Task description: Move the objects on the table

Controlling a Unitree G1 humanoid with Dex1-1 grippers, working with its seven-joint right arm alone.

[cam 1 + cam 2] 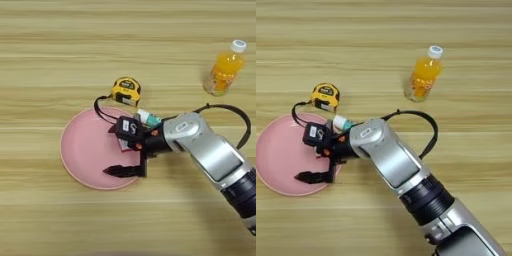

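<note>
Objects sit in a cluster mid-table: the pink plate (82,150) lies flat, your right gripper (122,150) hanging over its right half. You can see one black finger low over the plate's near rim, the other up by a small card (122,144); nothing is gripped. The white tube (149,118) lies half hidden behind the wrist, the tape measure (126,90) just beyond the plate's far rim. The juice bottle (225,70) stands upright toward the far right edge, well apart.

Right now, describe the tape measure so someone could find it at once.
Start at the pink plate on the table's left side. Just beyond the plate's far rim sits the tape measure: a small, boxy yellow case with a black strap looping from it, the only yellow and black thing here.
</note>
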